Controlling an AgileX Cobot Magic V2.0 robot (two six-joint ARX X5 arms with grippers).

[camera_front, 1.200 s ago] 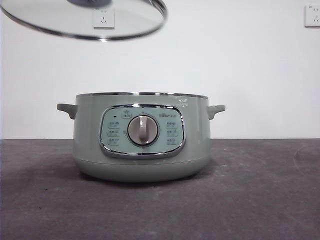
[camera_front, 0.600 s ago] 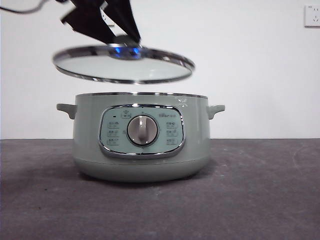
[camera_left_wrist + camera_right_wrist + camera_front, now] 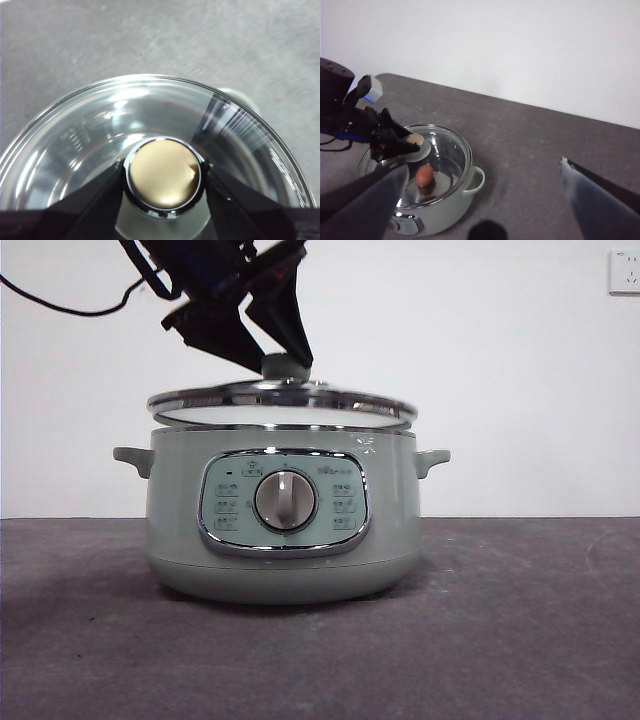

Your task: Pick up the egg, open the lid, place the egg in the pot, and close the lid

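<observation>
The sage-green pot (image 3: 280, 540) stands in the middle of the table. The glass lid (image 3: 280, 400) with its chrome rim sits slightly tilted right over the pot's rim; I cannot tell whether it touches. My left gripper (image 3: 284, 362) comes down from the upper left and is shut on the lid's knob (image 3: 165, 174), one black jaw on each side. In the right wrist view the reddish-brown egg (image 3: 424, 175) lies inside the pot (image 3: 445, 210), seen through the lid (image 3: 445, 150). My right gripper (image 3: 484, 165) is open and empty, high above and off to the side of the pot.
The dark grey table (image 3: 500, 640) runs to a white wall with an outlet (image 3: 625, 270) at the upper right. A black cable (image 3: 60, 305) hangs from the left arm. One pot handle (image 3: 240, 97) shows beyond the lid's edge.
The lid has come down from high at the upper left to just over the pot's rim, carried by my left gripper. The pot has not moved.
</observation>
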